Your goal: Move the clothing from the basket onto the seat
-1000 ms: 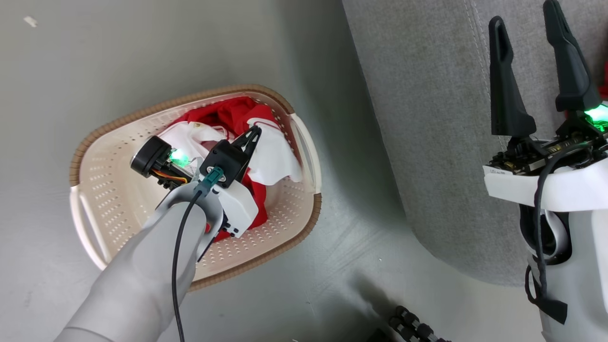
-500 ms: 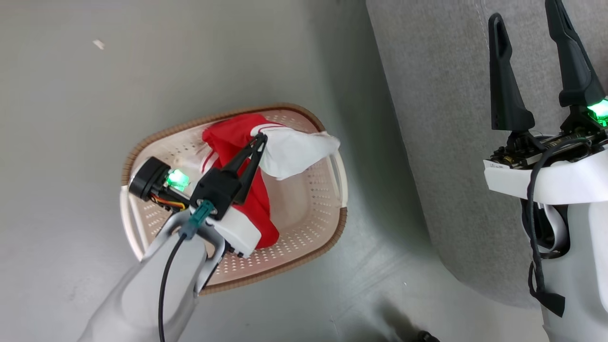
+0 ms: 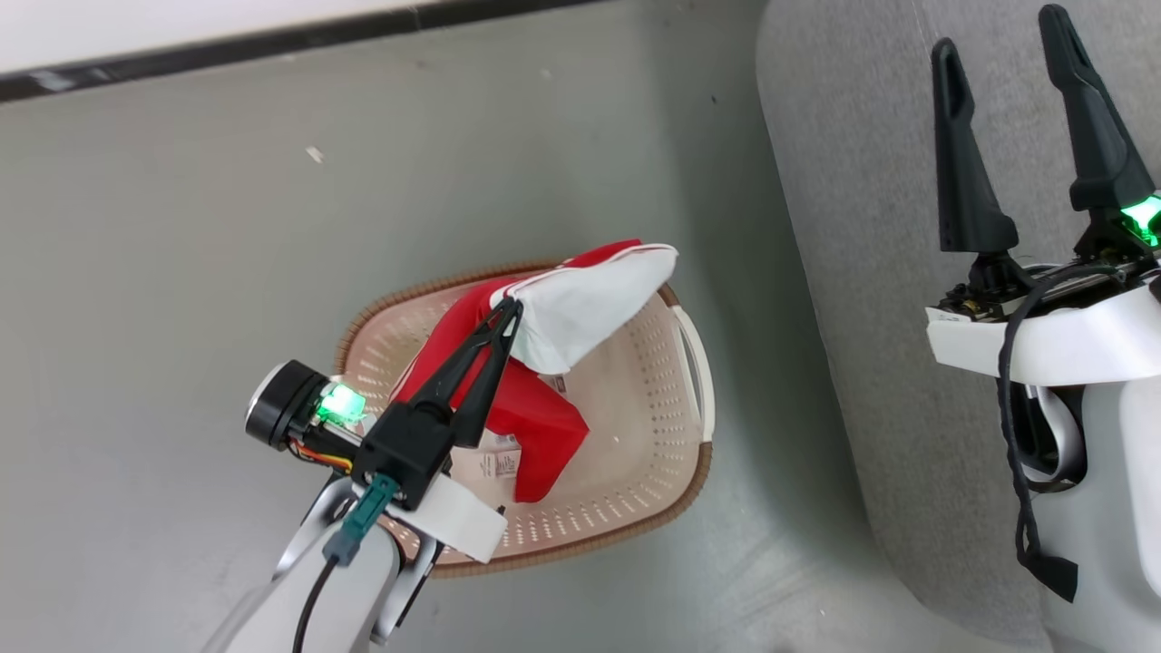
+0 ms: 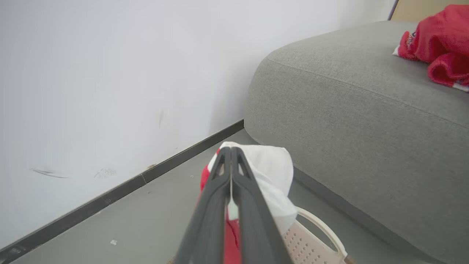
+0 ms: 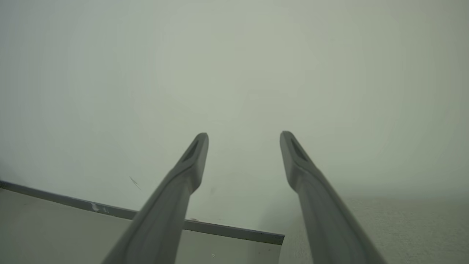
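1. L arm: left end effector (image 3: 515,307) has its fingers pressed together, pinching the red-and-white garment (image 3: 544,422) right where the red cloth meets the white panel.
2. Garment hangs from the tips above the basket (image 3: 635,453). White panel juts out past the far rim, toward the seat (image 3: 843,272). Red part drapes down inside, w/ a printed label tag showing at its lower edge. Can't tell if the hem touches the basket bottom.
3. Basket sits on the grey floor (image 3: 181,272), near the seat's rounded arm, w/ a strip of floor btwn them.
4. Left wrist view: a sliver of white cloth is caught btwn the closed fingers, and the white panel bulges to the right of the tips. Basket's handle slot shows below.
5. Second red garment (image 4: 438,40) lies bunched on top of the seat, well apart from the basket.
6. R arm: right end effector (image 3: 998,32) is spread wide w/ nothing btwn the fingers, held up over the seat in head view. Its wrist view faces the pale wall (image 5: 234,73) & dark baseboard (image 5: 220,229).
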### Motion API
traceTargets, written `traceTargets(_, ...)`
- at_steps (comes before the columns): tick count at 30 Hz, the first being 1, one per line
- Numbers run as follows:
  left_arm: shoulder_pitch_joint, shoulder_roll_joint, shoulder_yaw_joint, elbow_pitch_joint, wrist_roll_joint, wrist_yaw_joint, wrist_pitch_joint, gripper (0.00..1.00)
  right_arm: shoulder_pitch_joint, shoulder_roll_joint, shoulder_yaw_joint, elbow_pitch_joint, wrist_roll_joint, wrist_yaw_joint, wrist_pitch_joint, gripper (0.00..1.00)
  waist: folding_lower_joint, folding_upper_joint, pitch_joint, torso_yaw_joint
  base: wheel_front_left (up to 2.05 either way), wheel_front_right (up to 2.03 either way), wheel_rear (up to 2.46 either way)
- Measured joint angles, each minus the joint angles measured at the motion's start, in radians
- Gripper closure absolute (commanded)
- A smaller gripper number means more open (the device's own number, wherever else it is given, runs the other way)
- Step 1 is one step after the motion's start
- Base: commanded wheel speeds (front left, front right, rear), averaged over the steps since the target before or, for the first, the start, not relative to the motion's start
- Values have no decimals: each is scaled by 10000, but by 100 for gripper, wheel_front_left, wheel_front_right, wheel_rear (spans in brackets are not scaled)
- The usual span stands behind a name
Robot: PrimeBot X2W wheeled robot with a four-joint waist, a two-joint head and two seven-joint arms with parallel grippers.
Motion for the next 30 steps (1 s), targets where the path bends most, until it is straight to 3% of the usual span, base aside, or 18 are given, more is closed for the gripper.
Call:
traceTargets(14,1046,337,-242,-1701,493,136,-2,100,899,-63,-497,203,-173,0,0,0,0,0,-1601,750,0,0,0)
traceTargets(30,1492,297,-222,-1386,-96,-238,-2,100,2175,-50,-531,263,-178,0,0,0,-1,0,-3123,987,0,0,0)
